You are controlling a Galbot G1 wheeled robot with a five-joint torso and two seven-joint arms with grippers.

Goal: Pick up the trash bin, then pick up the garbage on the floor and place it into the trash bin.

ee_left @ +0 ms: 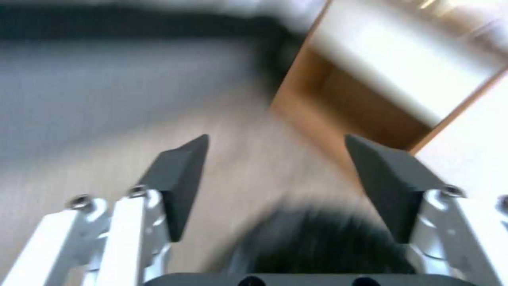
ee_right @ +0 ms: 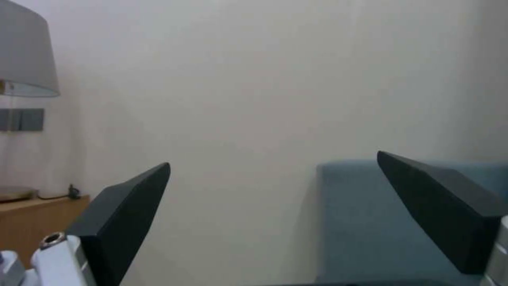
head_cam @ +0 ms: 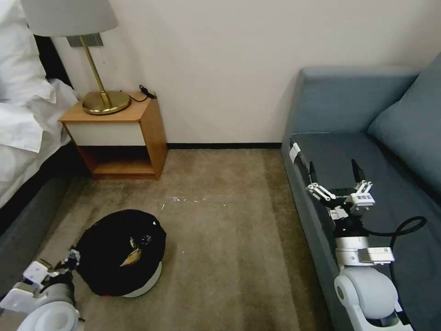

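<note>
The trash bin (head_cam: 148, 281) stands on the carpet at the lower left, its white body under a crinkled black bag (head_cam: 105, 248). Inside it lies garbage: a yellow-brown wrapper (head_cam: 132, 257) and a small shiny piece beside it. My left gripper (head_cam: 70, 261) sits at the bin's left rim. In the left wrist view the left gripper (ee_left: 276, 137) is open, with the black bag (ee_left: 317, 242) blurred below between its fingers and nothing pinched. My right gripper (head_cam: 333, 168) is held up over the sofa seat, open and empty; the right wrist view has the right gripper (ee_right: 274, 159) facing the wall.
A wooden nightstand (head_cam: 120, 138) with a brass lamp (head_cam: 105, 101) stands against the wall behind the bin. A bed (head_cam: 23, 119) runs along the left and a blue-grey sofa (head_cam: 367, 151) along the right. Bare carpet (head_cam: 225, 239) lies between them, with tiny white specks (head_cam: 183, 200).
</note>
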